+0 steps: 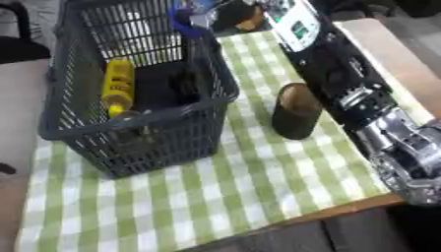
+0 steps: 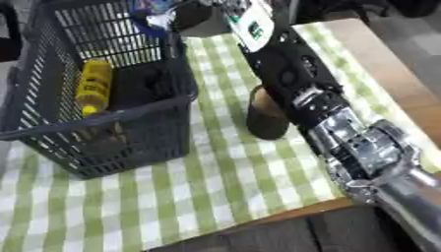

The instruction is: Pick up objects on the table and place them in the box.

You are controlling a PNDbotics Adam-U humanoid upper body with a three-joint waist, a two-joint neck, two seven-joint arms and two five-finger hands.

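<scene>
**My right arm reaches past the cup toward the basket's far corner**

The bench (image 1: 405,64) is covered by a green-and-white checked cloth (image 1: 258,177), with bare wood showing along its right and near edges. On the left half of the cloth stands the dark plastic basket (image 1: 198,106), its walls an open grid. My right arm (image 1: 344,78) comes in from the lower right and stretches diagonally across the bench toward the basket's far right corner. My right hand (image 1: 234,15) is up there at the top of the view, just beside the basket's rim, next to something blue (image 1: 182,19) that I cannot make out; whether my fingers are spread or curled I cannot tell. My left hand shows in neither view.

A dark brown cup (image 1: 297,112) stands upright on the cloth, between the basket and my forearm, just beside the arm. Inside the basket, a yellow bottle (image 1: 118,88) lies along the left wall, and a dark object (image 1: 168,86) rests beside it on the floor.
</scene>
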